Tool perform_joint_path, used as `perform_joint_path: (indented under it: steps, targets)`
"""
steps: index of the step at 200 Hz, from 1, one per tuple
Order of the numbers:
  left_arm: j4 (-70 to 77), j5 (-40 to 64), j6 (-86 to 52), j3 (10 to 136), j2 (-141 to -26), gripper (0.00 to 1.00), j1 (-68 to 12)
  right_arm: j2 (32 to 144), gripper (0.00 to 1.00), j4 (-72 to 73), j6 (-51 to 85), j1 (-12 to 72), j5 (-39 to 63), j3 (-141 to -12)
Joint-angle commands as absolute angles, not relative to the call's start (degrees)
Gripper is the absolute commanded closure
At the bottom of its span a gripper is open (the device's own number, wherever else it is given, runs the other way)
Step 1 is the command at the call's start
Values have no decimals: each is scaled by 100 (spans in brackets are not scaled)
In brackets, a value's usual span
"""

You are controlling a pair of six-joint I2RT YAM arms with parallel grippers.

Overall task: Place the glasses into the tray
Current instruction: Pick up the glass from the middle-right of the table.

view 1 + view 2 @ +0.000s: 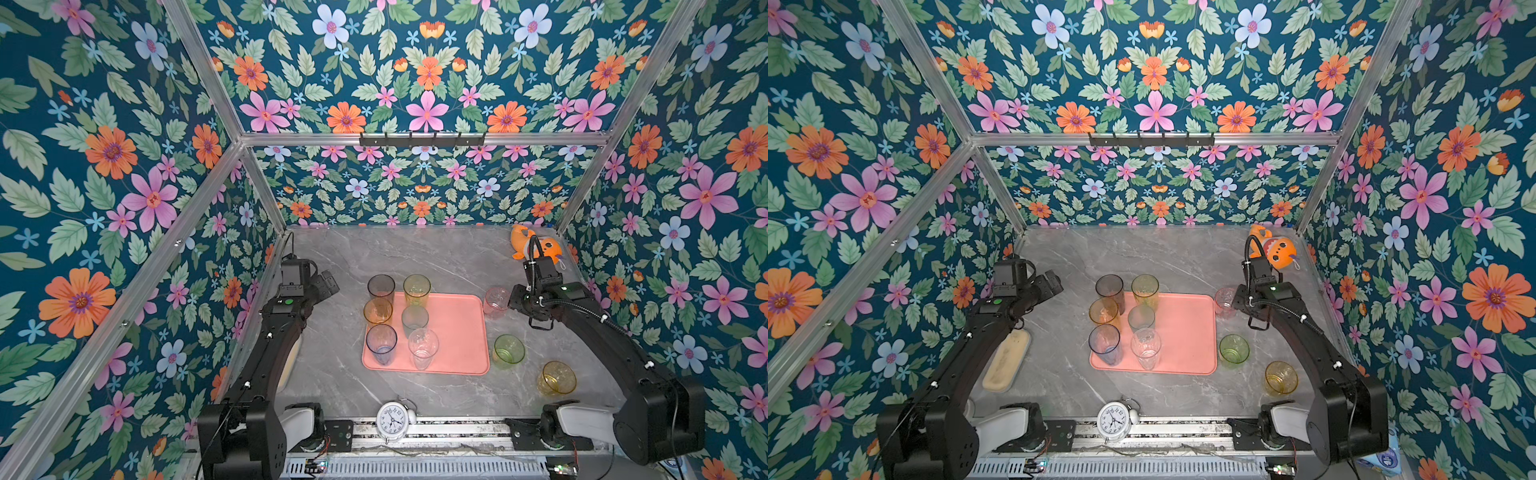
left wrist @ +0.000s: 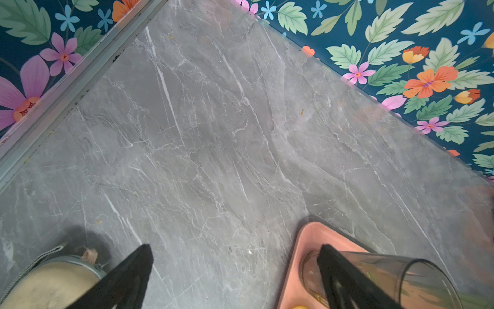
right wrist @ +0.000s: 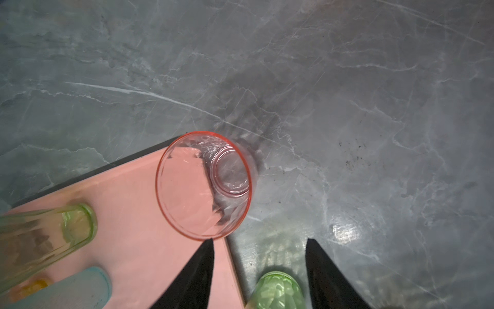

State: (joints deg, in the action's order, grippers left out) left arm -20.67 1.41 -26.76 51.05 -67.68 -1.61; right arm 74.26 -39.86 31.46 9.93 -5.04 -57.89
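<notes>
**Tray** [image 1: 457, 332]: salmon-pink, low rim, flat on the grey marble table [image 1: 332, 257]. Bearings are read from the tray's middle in both top views, with 12 o'clock at the back wall.

**On the tray, 9 o'clock half, all upright**
- Column along the 9 o'clock edge, far to near: grey tumbler [image 1: 381, 291], amber tumbler [image 1: 378, 311], blue tumbler [image 1: 381, 344].
- Column near the middle line, far to near: yellow-green tumbler [image 1: 416, 289], teal tumbler [image 1: 414, 318], clear tumbler [image 1: 423, 347].

**Off the tray, upright on the table**
- Short pink tumbler [image 1: 496, 302]: 2 o'clock, just beside the far corner.
- Short green tumbler [image 1: 508, 350]: between 3 and 4 o'clock, just beside the edge.
- Short yellow tumbler [image 1: 557, 377]: 4 o'clock, apart from the tray.

**Claws**
- Right gripper [image 3: 259, 240]: 2 o'clock, by the short pink tumbler. The jaws are partway apart with nothing between them. One fingertip lies at the glass's rim; whether it touches cannot be told.
- Left gripper [image 2: 235, 246]: 10 o'clock, near the grey tumbler, spread wide and empty.

**Other items**
- Alarm clock [image 1: 392, 419]: 6 o'clock, near edge.
- Orange plush toy [image 1: 540, 249]: 1 o'clock, far corner.
- Cream oblong object [image 1: 1007, 359]: 8 o'clock, by the left arm.
</notes>
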Motion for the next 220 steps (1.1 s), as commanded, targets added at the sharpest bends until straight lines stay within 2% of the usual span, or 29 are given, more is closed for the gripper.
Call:
perform_joint_path:
  steps: [1,120,186,220]
  targets:
    - [-2039,149,-2619,5160,-6776,0,-158,7670,44,-3759,3096,928,-626,-5892]
    - [-2068,141,-2593,5111,-6768,0,-149,8369,56,-3353,3093,757,-131,-5898]
    - [-2074,168,-2593,5080,-6759,1,-149,8495,71,-3263,3103,758,-105,-5761]
    - [-2092,170,-2593,5071,-6724,1,-155,8527,82,-3279,3078,763,-144,-5762]
